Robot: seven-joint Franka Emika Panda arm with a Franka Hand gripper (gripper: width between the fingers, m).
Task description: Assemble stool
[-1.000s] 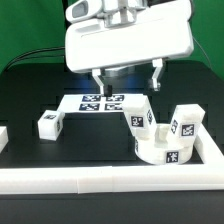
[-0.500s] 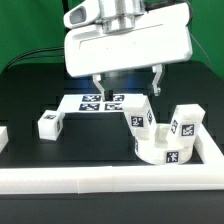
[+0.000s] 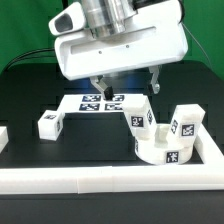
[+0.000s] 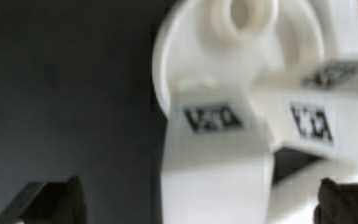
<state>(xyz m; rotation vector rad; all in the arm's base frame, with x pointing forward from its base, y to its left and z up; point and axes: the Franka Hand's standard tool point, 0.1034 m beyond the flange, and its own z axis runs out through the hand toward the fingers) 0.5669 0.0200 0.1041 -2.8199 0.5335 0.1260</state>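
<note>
**A:** What sits farthest to the exterior view's left?

**B:** A single leg (image 3: 48, 124). It lies alone on the black table (image 3: 30, 90), well apart from the other parts.

**A:** And next along?

**B:** The marker board (image 3: 100, 101), flat on the table. The gripper (image 3: 126, 88) hangs over that area. Its fingers (image 3: 97, 86) are spread wide apart with nothing between them.

**A:** Then the rest of the stool?

**B:** A second leg (image 3: 138, 116) stands tilted on the seat disc (image 3: 160, 153), on the disc's left in that view. The third leg (image 3: 186, 124) stands tilted outward on the disc, toward its right. The disc rests near the corner where the white border rails (image 3: 100, 178) meet.

**A:** And the wrist view?

**B:** It is blurred. White tagged stool parts (image 4: 220, 120) fill the middle. The two dark fingertips (image 4: 51, 200) show at the edges, apart and gripping nothing.
</note>
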